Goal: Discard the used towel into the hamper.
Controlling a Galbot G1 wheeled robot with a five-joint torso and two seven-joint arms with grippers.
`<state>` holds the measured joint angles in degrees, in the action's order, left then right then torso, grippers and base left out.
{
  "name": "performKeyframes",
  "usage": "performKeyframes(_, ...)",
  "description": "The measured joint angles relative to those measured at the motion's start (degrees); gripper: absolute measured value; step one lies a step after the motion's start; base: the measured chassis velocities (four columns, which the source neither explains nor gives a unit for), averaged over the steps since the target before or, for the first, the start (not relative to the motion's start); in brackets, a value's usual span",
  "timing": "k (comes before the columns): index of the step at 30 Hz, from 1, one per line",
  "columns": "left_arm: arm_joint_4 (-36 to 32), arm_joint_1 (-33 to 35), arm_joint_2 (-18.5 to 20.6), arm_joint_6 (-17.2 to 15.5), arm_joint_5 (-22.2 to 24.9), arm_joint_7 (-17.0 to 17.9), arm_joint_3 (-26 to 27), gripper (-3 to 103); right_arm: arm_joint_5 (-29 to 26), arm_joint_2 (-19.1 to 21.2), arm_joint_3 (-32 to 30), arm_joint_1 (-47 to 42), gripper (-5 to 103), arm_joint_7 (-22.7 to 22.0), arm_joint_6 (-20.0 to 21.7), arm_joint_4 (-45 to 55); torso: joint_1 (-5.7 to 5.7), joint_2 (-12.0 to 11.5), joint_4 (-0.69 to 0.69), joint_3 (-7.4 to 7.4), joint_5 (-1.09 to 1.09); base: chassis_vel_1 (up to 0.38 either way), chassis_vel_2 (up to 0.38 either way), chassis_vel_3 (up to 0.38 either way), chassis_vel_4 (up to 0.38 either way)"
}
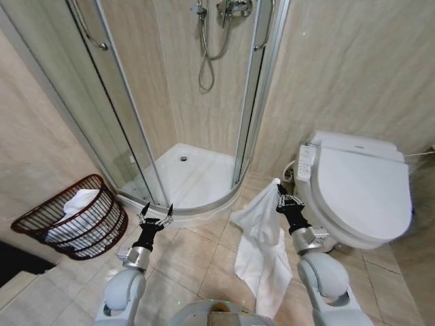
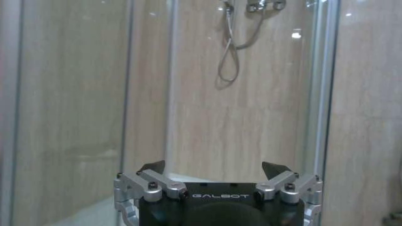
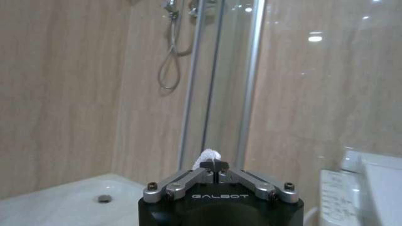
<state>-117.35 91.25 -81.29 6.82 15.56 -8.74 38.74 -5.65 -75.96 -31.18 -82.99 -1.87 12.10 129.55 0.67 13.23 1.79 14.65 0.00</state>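
Note:
A white towel (image 1: 262, 248) hangs from my right gripper (image 1: 279, 193), which is shut on its top corner; the cloth drapes down to the tiled floor in front of the toilet. In the right wrist view the jaws meet with a tuft of towel (image 3: 207, 156) poking out between them. My left gripper (image 1: 156, 211) is held up, open and holding nothing, in front of the shower threshold; its fingertips (image 2: 153, 167) stand wide apart. The hamper (image 1: 92, 241), a low dark reddish-brown wire basket, sits on the floor at the left by the wall, with white cloth (image 1: 76, 207) inside.
A corner shower with glass doors (image 1: 129, 115) and a white tray (image 1: 197, 173) stands straight ahead. A white toilet (image 1: 360, 190) with its lid down is at the right. Beige tiled floor (image 1: 197, 255) lies between the hamper and the towel.

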Motion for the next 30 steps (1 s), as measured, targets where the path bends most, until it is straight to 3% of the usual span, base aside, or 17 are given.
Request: performKeyframes(30,1.8,-3.8,0.0,-1.2,0.2,0.2,-0.1,100,1.4,1.0,2.4,-0.3,0,3.4,-2.1,-0.8,0.00,0.0,0.00,0.00,0.00,0.103,0.108,0.103,0.106)
